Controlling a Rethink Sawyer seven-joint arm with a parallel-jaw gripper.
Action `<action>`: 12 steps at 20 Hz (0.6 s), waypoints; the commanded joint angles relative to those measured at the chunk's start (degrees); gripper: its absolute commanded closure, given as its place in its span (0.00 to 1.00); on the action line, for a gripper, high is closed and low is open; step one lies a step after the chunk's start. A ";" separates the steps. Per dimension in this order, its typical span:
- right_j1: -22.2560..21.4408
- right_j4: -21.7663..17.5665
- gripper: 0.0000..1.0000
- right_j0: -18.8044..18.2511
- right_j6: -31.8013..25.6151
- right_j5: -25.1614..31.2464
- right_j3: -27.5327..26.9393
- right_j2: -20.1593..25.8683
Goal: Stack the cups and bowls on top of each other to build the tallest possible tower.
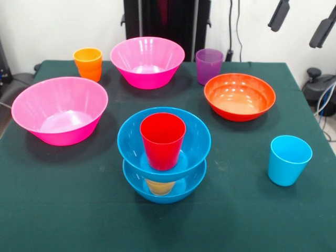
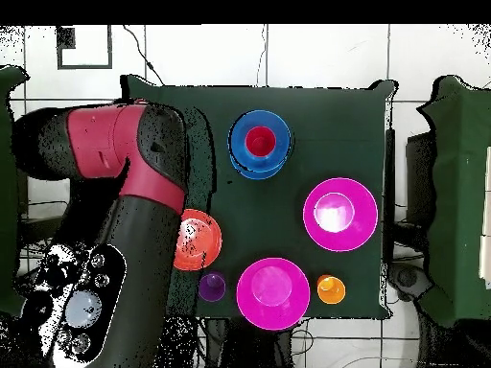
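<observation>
The tower stands at the table's front middle. A blue bowl (image 1: 186, 185) holds a yellow cup (image 1: 159, 187), and a second blue bowl (image 1: 197, 137) sits on that cup. A red cup (image 1: 163, 140) stands upright in the top bowl. From overhead the tower shows as a blue bowl's rim (image 2: 238, 153) around the red cup (image 2: 259, 141). The light blue cup (image 1: 289, 160) stands alone at the right; in the overhead view the arm hides it. The open gripper's fingers show at the top right of the front view. Only the red and black arm (image 2: 144, 192) shows overhead, folded over the table's left side.
Two pink bowls (image 1: 31, 113) (image 1: 168, 58), an orange-red bowl (image 1: 262, 100), an orange cup (image 1: 88, 63) and a purple cup (image 1: 209, 65) stand upright around the back half. Overhead: pink bowls (image 2: 312, 216) (image 2: 247, 292), orange-red bowl (image 2: 213, 240), purple cup (image 2: 212, 286), orange cup (image 2: 330, 288).
</observation>
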 commanded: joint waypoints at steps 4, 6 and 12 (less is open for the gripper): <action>-1.06 -0.24 0.00 1.21 11.07 0.38 7.76 1.77; -2.02 -0.58 0.00 1.21 10.49 -0.42 9.39 1.58; -3.24 -1.28 0.00 1.15 10.57 -7.16 16.10 1.69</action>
